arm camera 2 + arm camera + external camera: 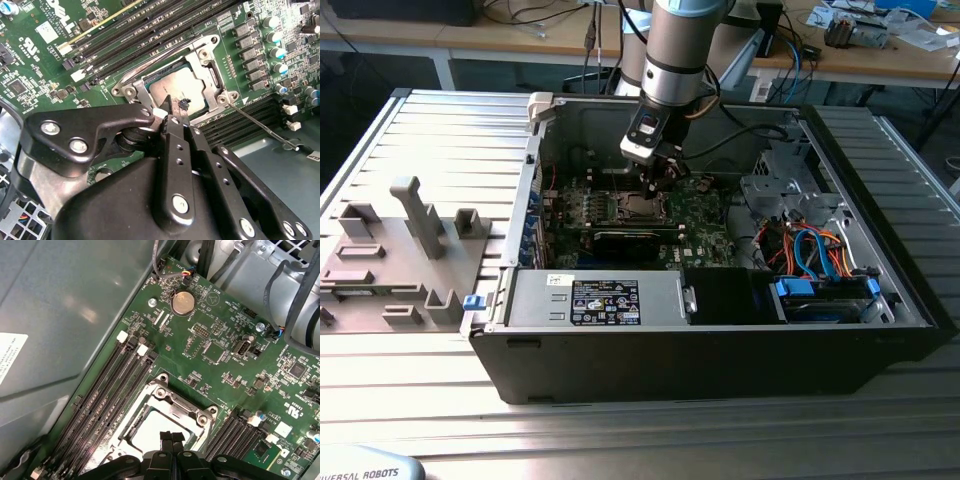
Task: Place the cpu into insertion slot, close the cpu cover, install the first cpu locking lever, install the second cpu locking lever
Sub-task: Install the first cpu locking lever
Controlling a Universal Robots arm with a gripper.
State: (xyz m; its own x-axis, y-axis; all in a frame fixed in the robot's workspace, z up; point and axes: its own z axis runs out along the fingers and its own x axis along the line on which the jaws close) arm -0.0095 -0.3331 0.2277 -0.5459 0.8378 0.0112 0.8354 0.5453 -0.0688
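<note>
Second wrist view, entry one: gripper [174, 109], clenched, tips pressed together with nothing seen between them, hanging over the near edge of the chip [186, 87]; touching or just clear, cannot tell.

Entry two: chip, seated flat in the socket [638, 207] on the green board [40, 65], dull grey top showing through the cut-out of the cover plate [202, 62]. Cover plate apparently lowered flat around it.

Entry three: lever [260, 125], a thin metal rod, angled out from a socket corner across the memory slots [150, 35]; apparently not latched.

Risks, as judged:
- Slipping of the closed tips off the narrow plate rim onto the chip top under a downward push; likely result, scratching or shifting.
- Pressing on a plate not fully down, should the chip sit slightly askew; likely result, bent contacts underneath.
- Springing back of the rod, given poor purchase from smooth closed tips.
- Snagging on the memory slots beside the rod.

Containers, exterior view:
- Computer case [720, 350], open on its side: holding the green board with socket and chip, a long black card [635, 240] just beside the socket, a silver labelled box [600, 298], blue and orange cables [815, 250] toward the exterior view's right.
- Socket: holding the chip, framed by the cover plate.
- Grey tray [470, 265] at the exterior view's left, beside the case: holding grey blocks and posts [415, 215].
</note>
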